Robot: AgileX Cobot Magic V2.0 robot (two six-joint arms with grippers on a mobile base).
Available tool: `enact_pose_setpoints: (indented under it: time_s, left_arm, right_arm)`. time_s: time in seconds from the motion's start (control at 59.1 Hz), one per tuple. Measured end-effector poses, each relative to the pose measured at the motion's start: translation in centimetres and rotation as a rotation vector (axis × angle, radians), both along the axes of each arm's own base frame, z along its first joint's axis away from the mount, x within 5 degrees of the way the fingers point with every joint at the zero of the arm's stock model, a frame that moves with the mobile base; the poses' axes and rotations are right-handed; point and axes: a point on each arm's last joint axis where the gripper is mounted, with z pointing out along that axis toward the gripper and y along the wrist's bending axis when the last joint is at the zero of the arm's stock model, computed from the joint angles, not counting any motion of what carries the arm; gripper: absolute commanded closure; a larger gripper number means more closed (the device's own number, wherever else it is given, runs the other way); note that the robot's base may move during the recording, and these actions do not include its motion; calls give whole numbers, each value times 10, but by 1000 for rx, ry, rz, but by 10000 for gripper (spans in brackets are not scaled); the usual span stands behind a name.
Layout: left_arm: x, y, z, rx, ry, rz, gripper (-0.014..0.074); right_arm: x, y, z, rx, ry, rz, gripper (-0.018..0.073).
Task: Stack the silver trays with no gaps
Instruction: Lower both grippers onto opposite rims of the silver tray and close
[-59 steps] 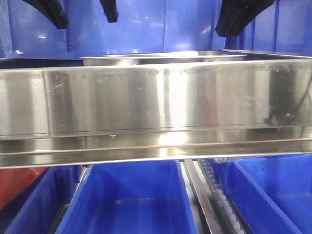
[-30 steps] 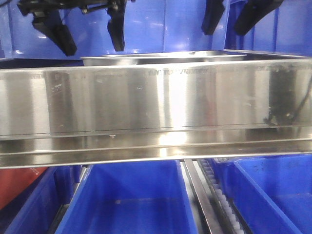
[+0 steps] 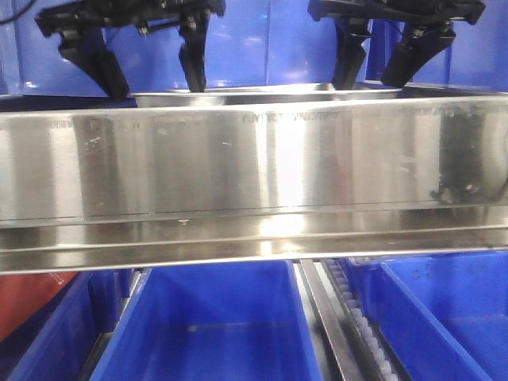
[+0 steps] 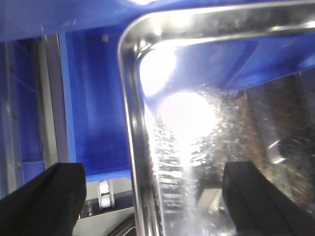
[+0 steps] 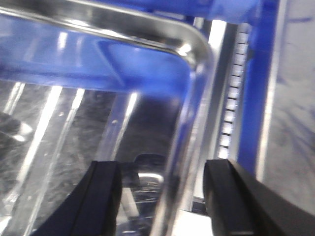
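A silver tray [image 3: 266, 96] shows edge-on as a thin sliver just above the shelf rail. My left gripper [image 3: 151, 79] is open over its left end and my right gripper [image 3: 375, 73] is open over its right end. In the left wrist view the left gripper [image 4: 152, 201] straddles the tray's left rim [image 4: 129, 98], with one finger [image 4: 44, 201] outside and one inside. In the right wrist view the right gripper [image 5: 165, 196] straddles the right rim [image 5: 199, 83] the same way. Neither holds anything. I cannot tell whether a second tray lies under it.
A broad brushed-steel shelf rail [image 3: 254, 175] fills the middle of the front view and hides the tray's body. Deep blue bins [image 3: 214, 325] sit below it, with a roller track [image 3: 357, 325] between them. Blue bin walls [image 3: 262, 40] stand behind the tray.
Both grippers have come down from the top of the front view to the tray's two ends. The tray has not moved.
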Motion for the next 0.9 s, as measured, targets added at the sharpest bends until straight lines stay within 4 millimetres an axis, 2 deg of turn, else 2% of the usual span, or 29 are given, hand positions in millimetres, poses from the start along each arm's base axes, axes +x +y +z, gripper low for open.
enact_pose_setpoints:
  time_s: [0.203, 0.406, 0.711, 0.812, 0.897]
  left_arm:
    - [3, -2, -8, 11, 17, 0, 130]
    - [4, -3, -11, 15, 23, 0, 130]
    - [4, -3, -11, 13, 22, 0, 136]
    - [4, -4, -11, 3, 16, -1, 178]
    - [5, -5, -11, -7, 15, -1, 243]
  right_arm:
    - [0, 0, -3, 6, 20, -25, 294]
    - [4, 1, -16, -2, 78, -41, 294]
    - [5, 2, -16, 6, 80, -54, 294]
    - [5, 2, -16, 6, 80, -54, 303]
    - [5, 2, -16, 6, 80, -54, 358]
